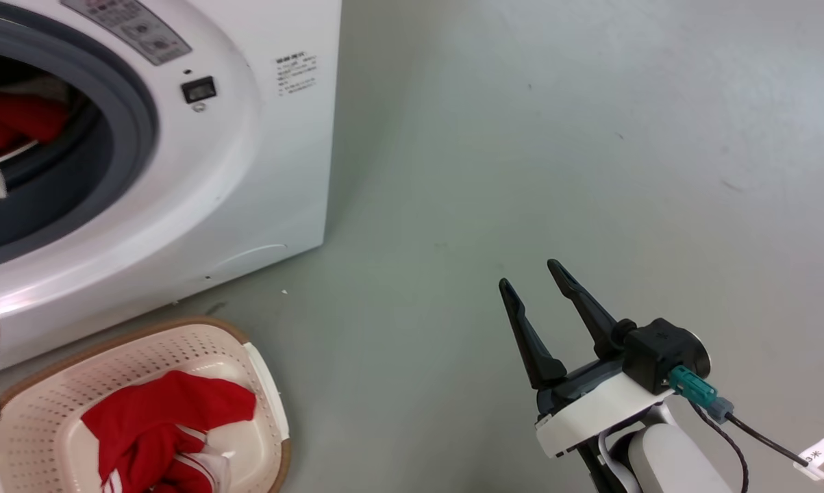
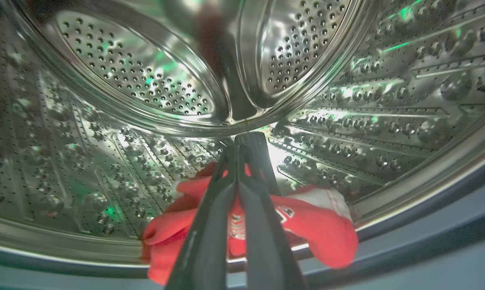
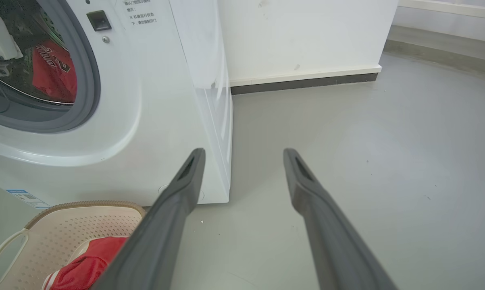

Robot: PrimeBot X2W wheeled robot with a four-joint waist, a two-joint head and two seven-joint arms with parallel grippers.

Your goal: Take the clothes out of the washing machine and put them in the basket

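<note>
Red clothes [image 2: 327, 235] lengthwise across drum [image 2: 137, 80] mouth

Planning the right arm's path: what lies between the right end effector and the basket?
Bare grey floor, by the head view, stretches from the right end effector to the basket.

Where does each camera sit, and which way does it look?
Head view: high on the head, facing down at the washing machine, basket, floor; right gripper shows, open.
Left wrist view: inside the drum, facing its back; left gripper shut on a red garment.
Right wrist view: low, facing the washing machine, floor and wall; its open fingers show.
Shared: head and right wrist views both show the basket holding red clothes.
</note>
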